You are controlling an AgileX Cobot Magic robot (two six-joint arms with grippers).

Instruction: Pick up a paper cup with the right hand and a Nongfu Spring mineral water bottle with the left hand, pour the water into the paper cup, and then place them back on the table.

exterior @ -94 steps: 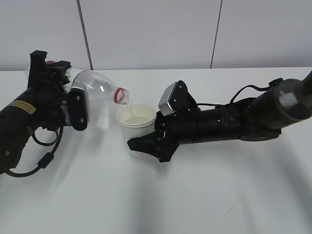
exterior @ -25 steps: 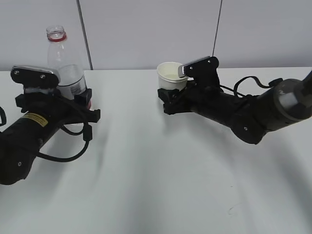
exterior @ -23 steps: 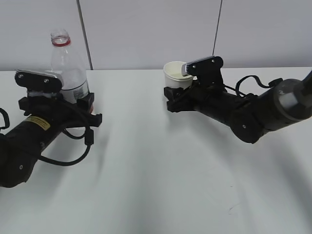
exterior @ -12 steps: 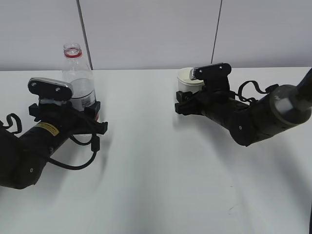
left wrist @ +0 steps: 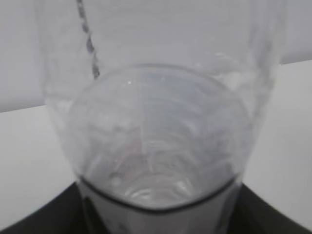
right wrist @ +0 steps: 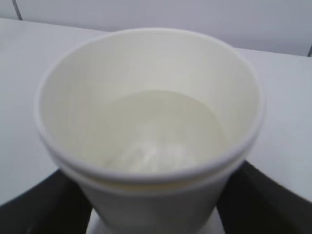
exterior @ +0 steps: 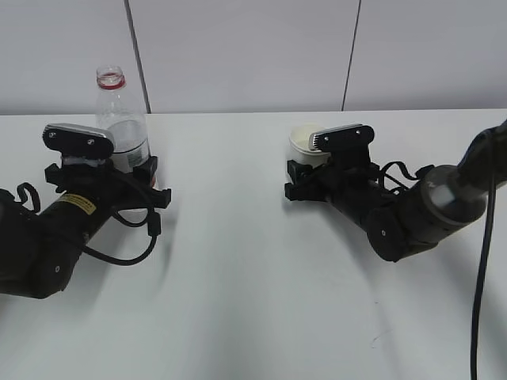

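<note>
The clear water bottle (exterior: 121, 119) with a red neck ring stands upright at the left. My left gripper (exterior: 136, 180) is shut on its lower body. In the left wrist view the bottle (left wrist: 156, 122) fills the frame, with dark fingers at both lower corners. The white paper cup (exterior: 305, 145) holds water and sits low at the table (exterior: 253, 301), right of centre. My right gripper (exterior: 305, 180) is shut on it. In the right wrist view the cup (right wrist: 151, 141) is upright, with black fingers on both sides.
A grey panelled wall (exterior: 253, 55) runs behind the table's far edge. A black cable (exterior: 479, 269) hangs at the right. A small dark scuff mark (exterior: 374, 338) lies on the table near the front right.
The bottle was tilted over the cup and pouring; both arms have since drawn apart. The bottle now stands upright at the left and the cup has come down to the table.
</note>
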